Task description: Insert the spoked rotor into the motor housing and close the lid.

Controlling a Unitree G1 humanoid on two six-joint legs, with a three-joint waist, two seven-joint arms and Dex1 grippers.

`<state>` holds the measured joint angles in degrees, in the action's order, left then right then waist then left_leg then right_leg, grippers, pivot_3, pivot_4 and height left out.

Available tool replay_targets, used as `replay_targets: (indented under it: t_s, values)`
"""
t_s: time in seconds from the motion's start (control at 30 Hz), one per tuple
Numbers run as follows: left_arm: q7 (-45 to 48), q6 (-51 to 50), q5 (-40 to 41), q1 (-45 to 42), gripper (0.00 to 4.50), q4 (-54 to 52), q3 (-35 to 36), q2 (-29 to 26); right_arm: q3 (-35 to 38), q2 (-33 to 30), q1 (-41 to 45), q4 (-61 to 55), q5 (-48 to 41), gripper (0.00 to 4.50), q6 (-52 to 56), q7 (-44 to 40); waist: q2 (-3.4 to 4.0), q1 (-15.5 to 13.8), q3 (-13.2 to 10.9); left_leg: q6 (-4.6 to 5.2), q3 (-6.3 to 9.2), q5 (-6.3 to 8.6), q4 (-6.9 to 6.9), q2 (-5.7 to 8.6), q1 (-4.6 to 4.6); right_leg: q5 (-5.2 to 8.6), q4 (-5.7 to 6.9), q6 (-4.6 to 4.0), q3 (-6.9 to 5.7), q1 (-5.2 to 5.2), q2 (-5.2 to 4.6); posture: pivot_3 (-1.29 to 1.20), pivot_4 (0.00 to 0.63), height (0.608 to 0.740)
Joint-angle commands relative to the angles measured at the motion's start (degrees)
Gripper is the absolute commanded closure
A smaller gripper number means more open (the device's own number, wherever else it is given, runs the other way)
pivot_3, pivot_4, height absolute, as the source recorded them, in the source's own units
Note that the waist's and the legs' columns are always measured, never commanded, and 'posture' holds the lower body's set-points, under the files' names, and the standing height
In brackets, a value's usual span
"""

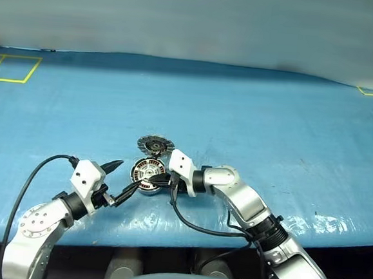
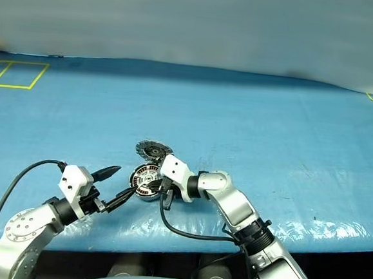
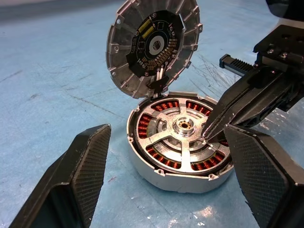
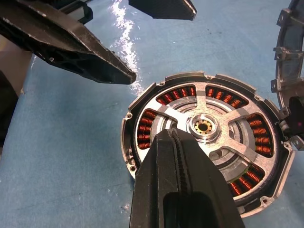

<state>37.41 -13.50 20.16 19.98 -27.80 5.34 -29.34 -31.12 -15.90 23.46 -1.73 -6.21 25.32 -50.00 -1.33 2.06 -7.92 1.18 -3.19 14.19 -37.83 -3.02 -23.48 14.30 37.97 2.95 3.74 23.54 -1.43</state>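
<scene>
The motor housing (image 3: 159, 176) stands on the blue tabletop, its copper windings showing. The spoked rotor (image 3: 183, 146) lies inside it, silver spokes and hub facing up. The lid (image 3: 152, 45) stands open and upright at the housing's far edge, its dark circuit side showing. My right gripper (image 4: 169, 137) is shut, and its tips rest on the rotor close to the hub. My left gripper (image 1: 126, 177) is open and points at the housing from the left, with one finger (image 3: 88, 161) off each side of it and touching nothing.
A blue sheet covers the table (image 1: 272, 120), with its front edge just below both arms. Yellow tape marks (image 1: 12, 67) lie at the far left. A black cable (image 1: 199, 228) hangs from my right wrist near the table's edge.
</scene>
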Motion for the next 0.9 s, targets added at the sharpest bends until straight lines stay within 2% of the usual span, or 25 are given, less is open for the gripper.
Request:
replay_targets:
  t_s: [0.03,0.17,0.37,0.6,0.67,0.77,0.9]
  values:
    - [-0.16,0.32,0.05,-0.12,0.4,-0.66,0.18,0.05,0.2,-0.53,-1.07,-0.49,-0.8,4.46,0.7,-1.47,0.0,0.0,0.0,0.0,0.0,0.0,0.0,0.0,0.03,0.0,0.0,0.0,0.0,0.0,-0.01,0.0,0.15,0.74]
    - [-0.14,0.35,0.06,0.0,0.4,-0.71,0.13,0.07,5.45,2.65,-1.4,-3.17,-8.57,4.46,3.31,-2.8,-0.01,-0.04,0.0,0.0,0.0,0.0,-0.02,-0.02,-0.02,0.0,-0.01,0.0,0.01,-0.03,-0.03,0.0,0.15,0.74]
    - [-0.04,0.25,0.34,-0.11,0.4,-1.09,0.25,-0.03,8.72,4.69,-0.81,-6.65,-14.02,4.46,4.89,-3.37,0.0,0.0,-0.01,0.0,0.02,0.0,0.01,-0.01,-0.11,-0.01,0.0,0.02,-0.01,0.03,0.0,0.0,0.15,0.74]
    - [-1.61,-0.29,0.93,-0.88,0.4,-2.64,0.65,0.4,10.57,-0.62,-3.66,-13.75,-13.63,4.46,6.45,-1.14,0.0,-0.25,-0.01,0.0,0.04,0.0,0.0,-0.01,-0.11,-0.01,-0.05,0.02,-0.02,0.01,-0.05,0.0,0.15,0.74]
    - [-2.22,-0.53,1.69,-1.19,0.4,-2.77,1.13,0.88,12.87,-1.97,-5.46,-14.3,-14.28,4.46,7.59,0.29,0.0,-0.32,-0.01,0.01,0.02,0.0,0.0,-0.01,-0.12,-0.01,-0.06,0.02,-0.01,0.01,-0.06,0.0,0.15,0.74]
    - [-2.98,-1.13,1.96,-2.16,0.4,-1.69,1.64,1.37,19.59,-1.14,-6.99,-9.82,-12.68,4.46,7.6,8.41,-0.01,-0.44,-0.02,0.0,0.02,0.0,-0.01,0.0,-0.12,-0.01,-0.04,0.02,-0.01,0.01,-0.04,0.0,0.15,0.74]
    - [-2.37,-1.27,2.24,-2.58,0.4,-1.63,0.84,1.26,21.98,-0.08,-6.2,-6.25,-11.04,4.46,7.07,13.55,-0.01,-0.24,-0.02,-0.01,-0.04,-0.01,-0.03,0.03,-0.09,-0.02,-0.02,0.04,0.04,0.01,0.0,0.0,0.15,0.74]
